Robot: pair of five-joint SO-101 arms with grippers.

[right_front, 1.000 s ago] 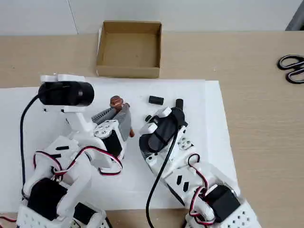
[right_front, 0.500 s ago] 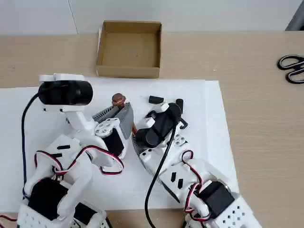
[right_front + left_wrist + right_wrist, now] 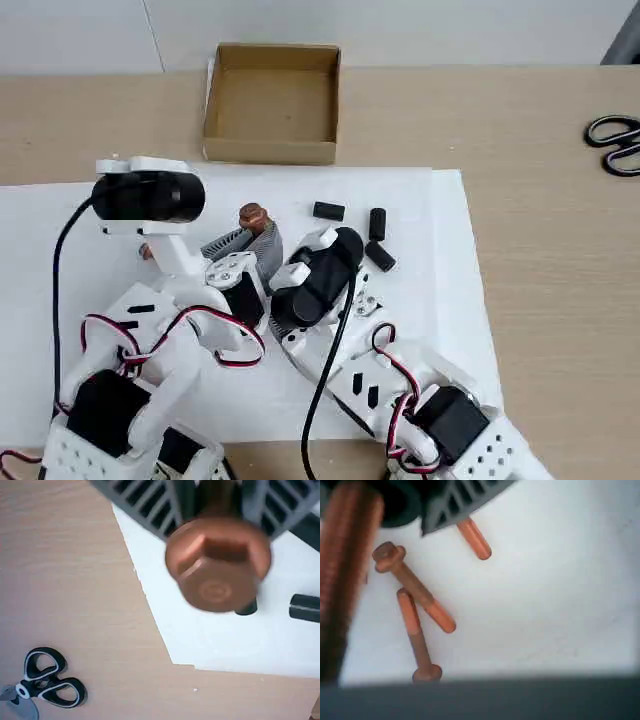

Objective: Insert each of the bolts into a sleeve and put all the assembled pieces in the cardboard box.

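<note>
Left gripper [image 3: 252, 234] has its ribbed grey fingers [image 3: 145, 505] clamped on a coppery hex-headed bolt [image 3: 217, 565] above smooth white paper [image 3: 440, 260]. We see three stubby black sleeves [image 3: 377, 223] nearby and the cardboard box [image 3: 270, 152] beyond.

The cardboard box [image 3: 272, 103] stood on the worktop [image 3: 540, 250] just beyond the far edge of the paper sheet [image 3: 455, 280], with the scissors [image 3: 610, 147] well off to the right. On the sheet, three sleeves [image 3: 328, 211] lay right of the bolt [image 3: 252, 216] held in the left gripper [image 3: 254, 230], nearer than the box. Two loose bolts [image 3: 412, 587] lay just beside each other on the sheet.
</note>
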